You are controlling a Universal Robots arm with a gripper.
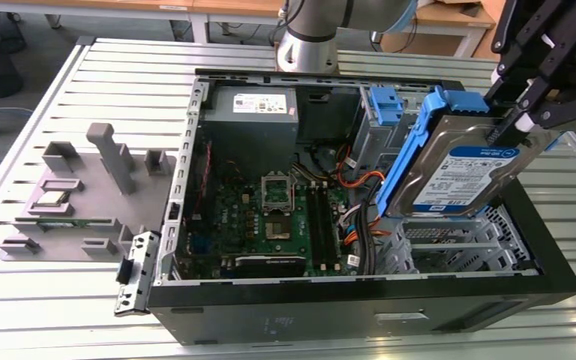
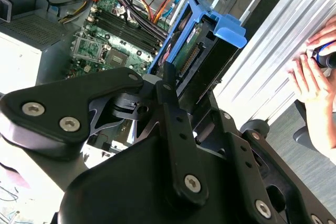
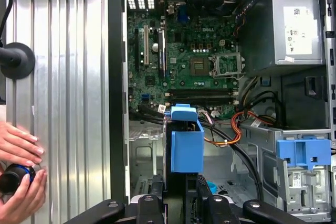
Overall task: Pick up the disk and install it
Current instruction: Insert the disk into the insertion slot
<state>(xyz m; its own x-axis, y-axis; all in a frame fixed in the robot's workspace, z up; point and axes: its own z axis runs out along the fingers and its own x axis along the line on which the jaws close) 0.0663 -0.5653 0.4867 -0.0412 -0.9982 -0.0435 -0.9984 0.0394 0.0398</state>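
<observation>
The gripper [image 1: 509, 129] pinches the top edge of the disk [image 1: 463, 171], jaws drawn in narrow on it. The disk hangs tilted, label outward, above the open case [image 1: 368, 289]. In the exterior view it is over the drive cage [image 1: 453, 240], at three o'clock from the motherboard [image 1: 278, 214]. The arm [image 1: 308, 37] stands behind the case at twelve o'clock, and its wrist end slants down from one o'clock.
</observation>
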